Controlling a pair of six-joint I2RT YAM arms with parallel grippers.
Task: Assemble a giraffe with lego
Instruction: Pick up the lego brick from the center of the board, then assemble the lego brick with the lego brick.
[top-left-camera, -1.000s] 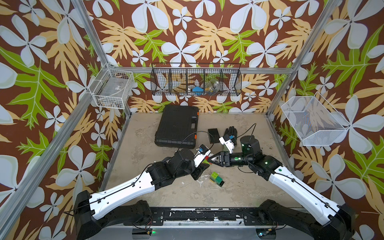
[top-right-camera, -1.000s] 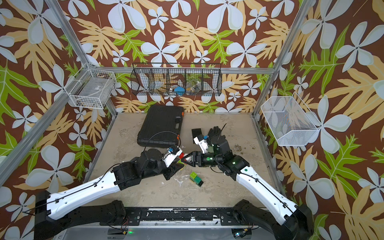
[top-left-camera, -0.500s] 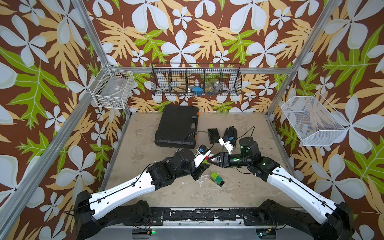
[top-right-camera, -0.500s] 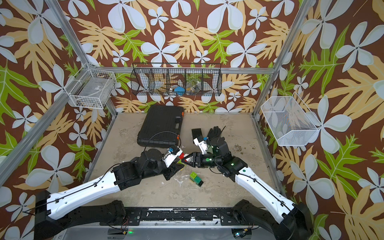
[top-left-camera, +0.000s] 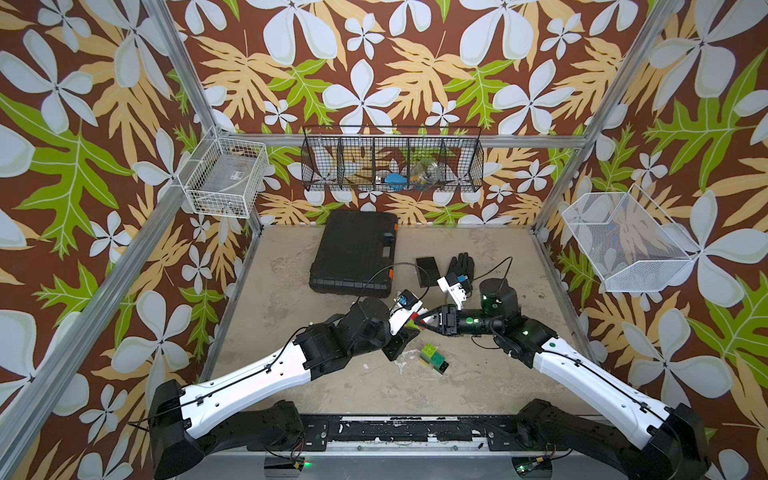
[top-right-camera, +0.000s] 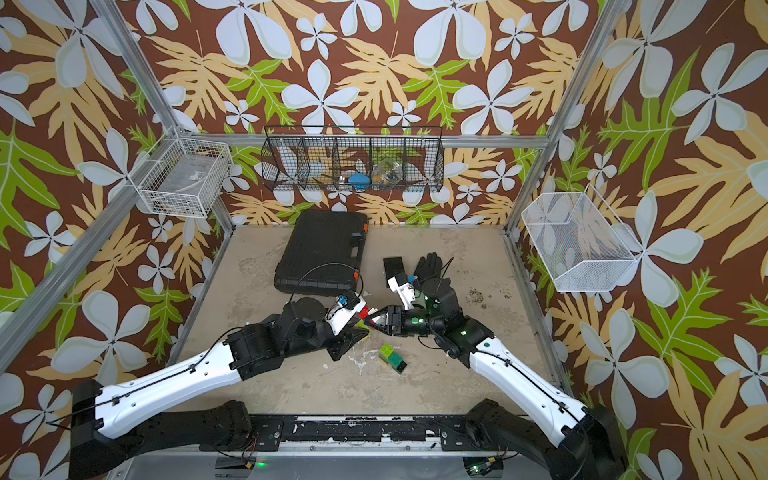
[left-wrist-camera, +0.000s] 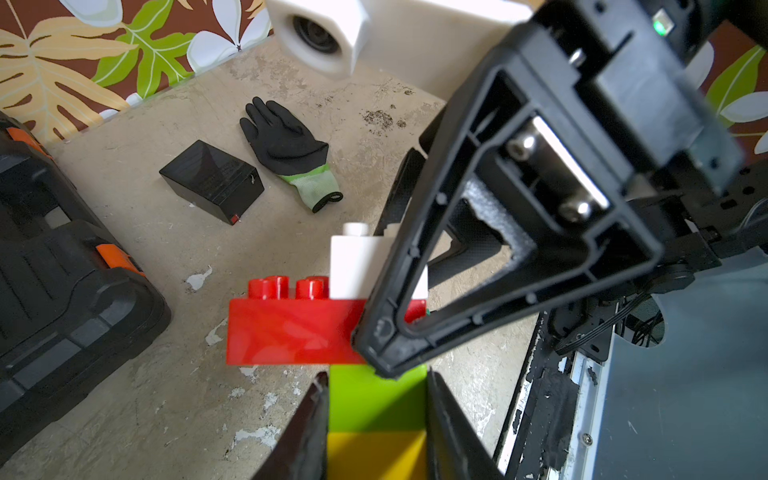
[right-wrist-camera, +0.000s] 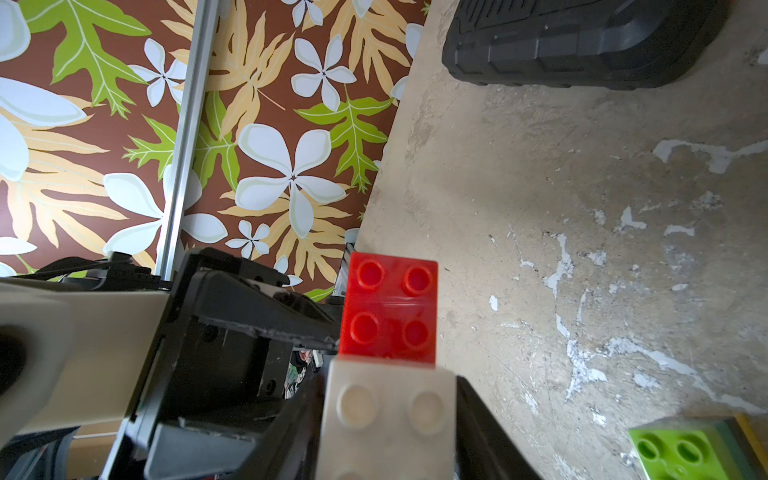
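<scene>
Right end effector (right-wrist-camera: 388, 395), left end effector (left-wrist-camera: 376, 386) clamp giraffe (left-wrist-camera: 286, 328); floor (top-left-camera: 286, 291) centre.

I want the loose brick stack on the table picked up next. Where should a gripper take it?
Take the brick stack across its two long sides, near the middle, coming down from above. It lies flat and diagonal on the table, with bare surface along both long sides, so the jaws would likely fit there.
</scene>
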